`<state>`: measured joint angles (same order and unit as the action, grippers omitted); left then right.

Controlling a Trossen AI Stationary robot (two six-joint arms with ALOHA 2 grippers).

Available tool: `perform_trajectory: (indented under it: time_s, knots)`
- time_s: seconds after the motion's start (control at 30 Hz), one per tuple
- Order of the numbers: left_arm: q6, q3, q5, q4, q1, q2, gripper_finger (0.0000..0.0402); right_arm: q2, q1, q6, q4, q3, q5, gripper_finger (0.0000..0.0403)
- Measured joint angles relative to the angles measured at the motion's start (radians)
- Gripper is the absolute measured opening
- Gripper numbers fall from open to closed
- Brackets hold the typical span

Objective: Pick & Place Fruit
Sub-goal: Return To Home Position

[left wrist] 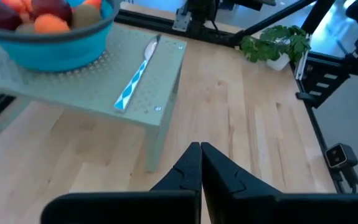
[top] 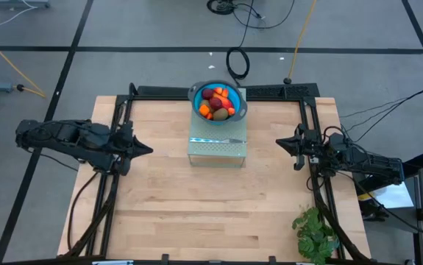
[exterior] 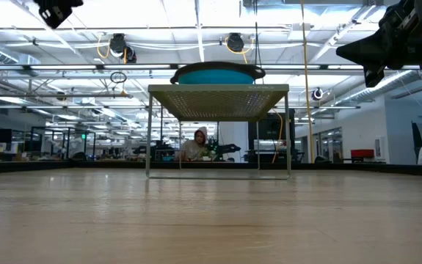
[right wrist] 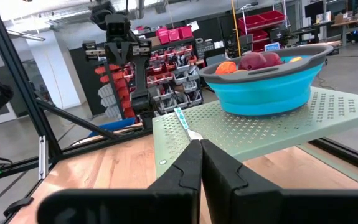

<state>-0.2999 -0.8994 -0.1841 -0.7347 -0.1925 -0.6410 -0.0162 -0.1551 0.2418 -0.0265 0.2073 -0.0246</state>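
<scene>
The fruit point(top: 218, 102), small orange, red, maroon and olive toy pieces, lies heaped in a blue bowl point(top: 196, 99) that stands on the far part of a pale green perforated stand point(top: 217, 149) at the table's far middle. A slim knife point(left wrist: 135, 76) with a blue-and-white handle lies on the stand beside the bowl. My left gripper point(top: 148, 149) hovers shut over the table's left side, left of the stand. My right gripper point(top: 279, 142) hovers shut at the right side, pointing at the stand. Nothing is between either gripper's fingers point(left wrist: 201, 163).
A green leafy plant point(top: 315, 234) stands at the table's near right corner. A black frame point(top: 270, 91) runs along the far edge and both sides. Bare wood lies between the stand and the near edge.
</scene>
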Motion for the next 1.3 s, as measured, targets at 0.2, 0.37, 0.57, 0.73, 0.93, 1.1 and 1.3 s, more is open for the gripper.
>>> perform_trajectory:
  time_s: [0.2, 0.37, 0.57, 0.73, 0.93, 1.1, 1.3]
  knots:
    - [-0.04, 0.124, -0.009, 0.05, 0.0, 0.115, 0.0001, 0.0, 0.0, 0.0, 0.0, 0.0, 0.0, 0.0]
    - [-0.07, 0.21, -0.034, 0.058, 0.0, 0.187, 0.0003, 0.0, 0.0, 0.0, 0.0, 0.0, 0.0, 0.0]
    - [-0.061, 0.324, -0.035, 0.171, 0.0, 0.261, 0.0004, 0.0, 0.0, 0.0, 0.0, 0.0, 0.0, 0.0]
    - [-0.026, 0.424, -0.035, 0.304, 0.0, 0.318, 0.0004, 0.0, 0.0, 0.0, 0.0, 0.0, 0.0, 0.0]
    - [0.01, 0.509, -0.027, 0.369, 0.0, 0.376, 0.0003, 0.0, 0.0, 0.0, -0.001, 0.0, 0.0, 0.0]
    - [0.06, 0.553, -0.026, 0.404, 0.0, 0.436, 0.0001, 0.0, 0.0, 0.0, -0.002, 0.0, 0.0, 0.0]
    - [0.082, 0.595, -0.03, 0.403, 0.0, 0.533, 0.0001, 0.0, 0.0, 0.0, -0.003, 0.0, 0.0, 0.0]
